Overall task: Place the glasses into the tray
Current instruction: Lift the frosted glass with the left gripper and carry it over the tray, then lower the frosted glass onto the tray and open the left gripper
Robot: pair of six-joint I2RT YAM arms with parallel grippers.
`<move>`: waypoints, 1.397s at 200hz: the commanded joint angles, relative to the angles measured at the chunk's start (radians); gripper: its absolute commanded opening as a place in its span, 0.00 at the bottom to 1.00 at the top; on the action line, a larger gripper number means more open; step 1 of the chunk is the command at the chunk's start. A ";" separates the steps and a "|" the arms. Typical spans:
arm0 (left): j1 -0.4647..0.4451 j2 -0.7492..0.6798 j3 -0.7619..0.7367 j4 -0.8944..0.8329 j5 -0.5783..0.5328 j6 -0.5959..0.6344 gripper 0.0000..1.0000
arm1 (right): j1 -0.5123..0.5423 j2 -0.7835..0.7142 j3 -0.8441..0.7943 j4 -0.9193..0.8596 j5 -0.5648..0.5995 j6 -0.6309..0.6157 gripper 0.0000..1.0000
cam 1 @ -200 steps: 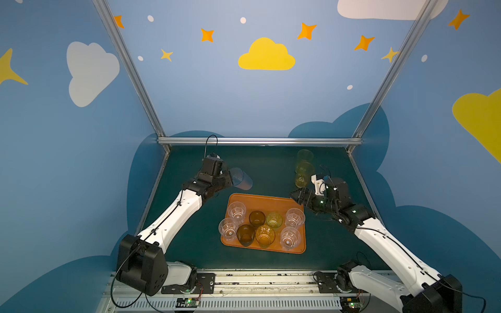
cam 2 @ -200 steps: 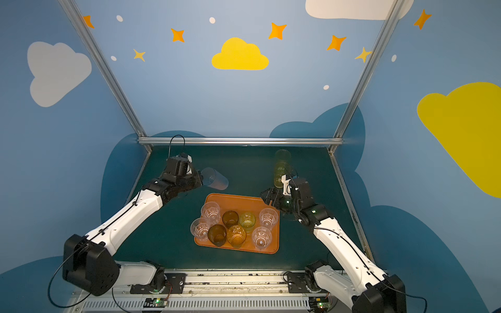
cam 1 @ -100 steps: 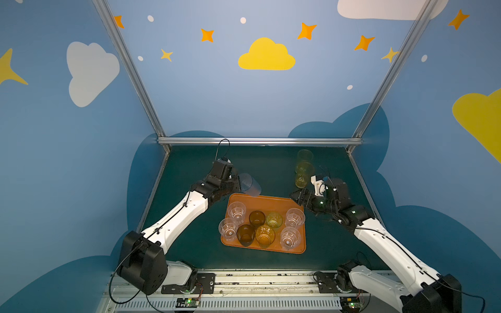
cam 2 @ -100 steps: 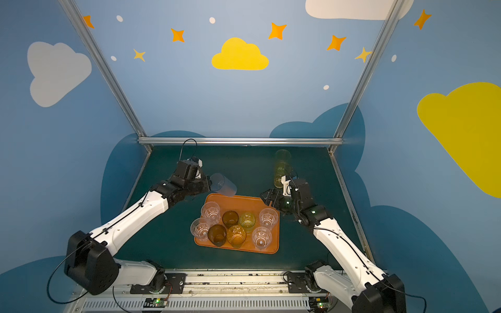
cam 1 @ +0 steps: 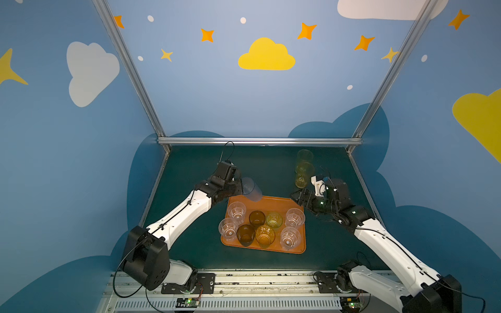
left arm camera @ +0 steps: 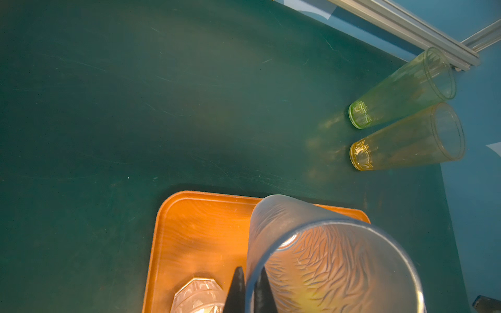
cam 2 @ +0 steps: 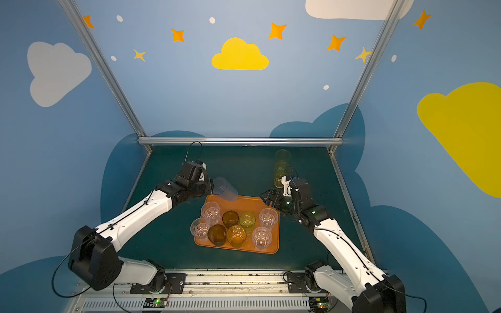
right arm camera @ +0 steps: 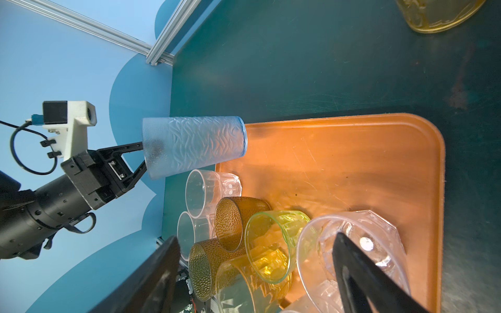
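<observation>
Eight short glasses (cam 1: 264, 235) stand upright, crowded on the near half of the tray (cam 1: 279, 202), exactly where they were a second ago.

The change is at the tray's far-left corner. Over the last second the left arm has swung in from the far left, and the frosted glass (cam 1: 252, 191), which was out over the counter (cam 1: 271, 168), now hangs above that corner. This puts the ninth glass over bare tray with room to land, so lowering and release look like the step in hand. The left gripper (left arm camera: 248, 294) is clamped on the glass's wall at the rim, one finger inside and one outside.

The frosted glass is tilted, not upright. Its long axis slants with the mouth up and left toward the gripper, and the narrower base down and right toward the tray. Whether the base touches the tray I cannot tell. It probably needs to be straightened before it is let go, or it may tip onto the short glass just beside it.

At the tray's far-right corner the right gripper (cam 1: 295, 196) hovers with its jaws apart and empty, unmoved.

Far right, two tall yellow glasses (cam 1: 303, 173) stand upright on the counter, close together and not yet in the tray.
</observation>
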 commanded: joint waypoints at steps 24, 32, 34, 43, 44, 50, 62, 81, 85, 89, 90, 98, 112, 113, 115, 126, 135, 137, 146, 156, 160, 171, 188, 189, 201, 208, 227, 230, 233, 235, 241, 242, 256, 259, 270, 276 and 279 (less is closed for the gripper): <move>-0.012 0.015 0.027 -0.025 0.000 0.016 0.04 | -0.008 -0.020 -0.014 0.008 -0.004 0.004 0.87; -0.013 0.020 0.030 -0.029 0.001 0.018 0.04 | -0.008 -0.020 -0.015 0.006 -0.004 0.004 0.87; -0.013 0.021 0.031 -0.031 0.001 0.018 0.04 | -0.009 -0.020 -0.015 0.007 -0.004 0.004 0.87; -0.017 0.026 0.034 -0.036 -0.002 0.020 0.04 | -0.010 -0.020 -0.018 0.006 -0.003 0.004 0.87; -0.018 0.026 0.034 -0.037 -0.002 0.020 0.04 | -0.010 -0.020 -0.017 0.006 -0.003 0.004 0.87; -0.018 0.032 0.036 -0.041 -0.003 0.022 0.04 | -0.010 -0.022 -0.018 0.006 -0.004 0.004 0.87; -0.021 0.039 0.040 -0.046 -0.003 0.023 0.04 | -0.011 -0.021 -0.022 0.007 0.000 0.005 0.87; -0.022 0.051 0.044 -0.056 -0.011 0.027 0.04 | -0.013 -0.020 -0.024 0.006 -0.001 0.006 0.87; -0.023 0.053 0.045 -0.058 -0.014 0.028 0.04 | -0.013 -0.020 -0.024 0.006 -0.002 0.006 0.87; -0.025 0.055 0.048 -0.060 -0.016 0.030 0.04 | -0.014 -0.020 -0.025 0.006 -0.001 0.006 0.87; -0.025 0.055 0.048 -0.061 -0.017 0.030 0.04 | -0.014 -0.020 -0.024 0.006 -0.001 0.006 0.87; -0.027 0.059 0.051 -0.067 -0.022 0.033 0.04 | -0.014 -0.020 -0.025 0.006 -0.001 0.006 0.87; -0.031 0.066 0.062 -0.083 -0.042 0.041 0.04 | -0.015 -0.019 -0.025 0.007 0.000 0.006 0.87; -0.031 0.066 0.062 -0.085 -0.043 0.042 0.04 | -0.016 -0.019 -0.025 0.007 0.001 0.005 0.87; -0.032 0.067 0.064 -0.087 -0.046 0.042 0.04 | -0.016 -0.019 -0.025 0.008 0.001 0.005 0.87; -0.036 0.072 0.070 -0.100 -0.058 0.047 0.04 | -0.016 -0.017 -0.026 0.006 0.007 0.002 0.87; -0.040 0.076 0.075 -0.109 -0.071 0.053 0.04 | -0.017 -0.016 -0.029 0.004 0.010 0.002 0.87; -0.041 0.076 0.076 -0.111 -0.075 0.054 0.04 | -0.017 -0.016 -0.028 0.004 0.011 0.002 0.87; -0.045 0.079 0.080 -0.116 -0.087 0.058 0.04 | -0.019 -0.013 -0.030 0.006 0.010 0.002 0.87; -0.047 0.083 0.082 -0.119 -0.089 0.060 0.04 | -0.020 -0.010 -0.029 0.004 0.011 0.002 0.87; -0.048 0.084 0.082 -0.119 -0.088 0.060 0.04 | -0.020 -0.009 -0.029 0.004 0.009 0.002 0.87; -0.048 0.089 0.082 -0.118 -0.088 0.060 0.04 | -0.022 -0.006 -0.028 0.006 0.007 0.001 0.87; -0.049 0.096 0.084 -0.117 -0.089 0.059 0.04 | -0.024 -0.004 -0.027 0.006 0.006 0.001 0.87; -0.048 0.097 0.084 -0.116 -0.089 0.058 0.04 | -0.024 -0.005 -0.027 0.006 0.006 0.002 0.87; -0.048 0.099 0.085 -0.115 -0.089 0.058 0.04 | -0.024 -0.004 -0.026 0.006 0.004 0.001 0.87; -0.048 0.098 0.084 -0.115 -0.089 0.059 0.06 | -0.024 -0.004 -0.027 0.006 0.004 -0.001 0.87; -0.049 0.097 0.082 -0.108 -0.090 0.054 0.16 | -0.025 -0.003 -0.029 0.006 0.004 0.001 0.87; -0.048 0.096 0.082 -0.106 -0.090 0.054 0.16 | -0.027 -0.003 -0.028 0.006 0.004 0.001 0.87; -0.049 0.096 0.080 -0.104 -0.088 0.053 0.16 | -0.027 -0.003 -0.028 0.007 0.004 0.002 0.87; -0.049 0.095 0.079 -0.103 -0.087 0.053 0.16 | -0.027 -0.002 -0.028 0.006 0.004 0.001 0.87; -0.048 0.093 0.078 -0.100 -0.087 0.054 0.17 | -0.028 0.000 -0.028 0.006 0.003 0.001 0.87; -0.048 0.093 0.078 -0.100 -0.087 0.053 0.17 | -0.027 0.000 -0.028 0.006 0.003 0.000 0.87; -0.048 0.090 0.079 -0.100 -0.086 0.053 0.18 | -0.028 0.001 -0.028 0.006 0.001 0.001 0.87; -0.048 0.091 0.079 -0.099 -0.086 0.052 0.18 | -0.028 0.001 -0.028 0.006 0.001 0.001 0.87; -0.048 0.089 0.079 -0.097 -0.085 0.051 0.19 | -0.029 0.001 -0.029 0.006 0.001 0.001 0.87; -0.049 0.088 0.078 -0.095 -0.085 0.049 0.20 | -0.030 0.003 -0.029 0.006 0.001 0.001 0.87; -0.048 0.087 0.078 -0.094 -0.085 0.047 0.22 | -0.030 0.003 -0.028 0.006 0.001 0.001 0.87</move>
